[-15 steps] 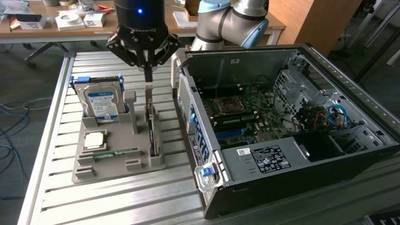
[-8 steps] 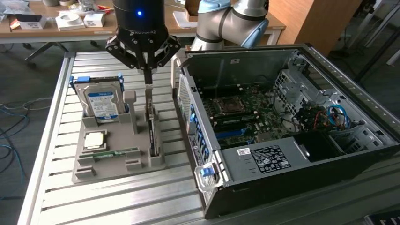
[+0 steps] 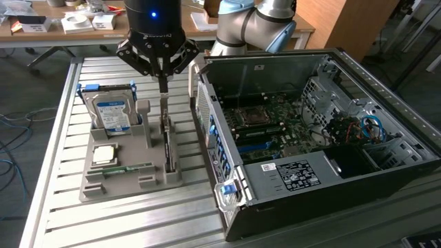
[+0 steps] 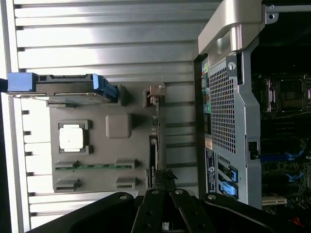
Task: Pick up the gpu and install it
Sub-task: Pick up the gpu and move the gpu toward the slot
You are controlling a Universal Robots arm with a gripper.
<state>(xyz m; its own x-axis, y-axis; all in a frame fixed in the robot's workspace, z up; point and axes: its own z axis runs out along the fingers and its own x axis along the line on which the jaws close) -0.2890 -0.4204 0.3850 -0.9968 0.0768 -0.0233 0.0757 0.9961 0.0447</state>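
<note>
The slatted metal desk [image 3: 62, 206] carries everything under the pincer [image 3: 163, 89]. Beside the pincer, on the exterior view's right, the open computer case [image 3: 296, 175] lies on its side with the motherboard facing up, probably so a card can be lowered straight into a slot. Directly below the pincer sits a grey holder tray [image 3: 124, 178], whose moulded slots keep each part in a known pose for grasping. On the far side of the tray from the case, a hard drive [image 3: 112, 114] with a blue label stands upright.

The gpu [image 3: 167, 142] stands on its long edge in a narrow slot on the case side of the tray, its top edge exposed just beneath the pincer. The pincer points straight down with its fingers pressed together at the card's far end. They do not pinch the card's edge but merely meet above it. Smaller still, a square processor chip [image 3: 103, 154] lies flat and a green memory stick [image 3: 127, 169] stands on its long edge in the tray, off to the hard-drive side.
</note>
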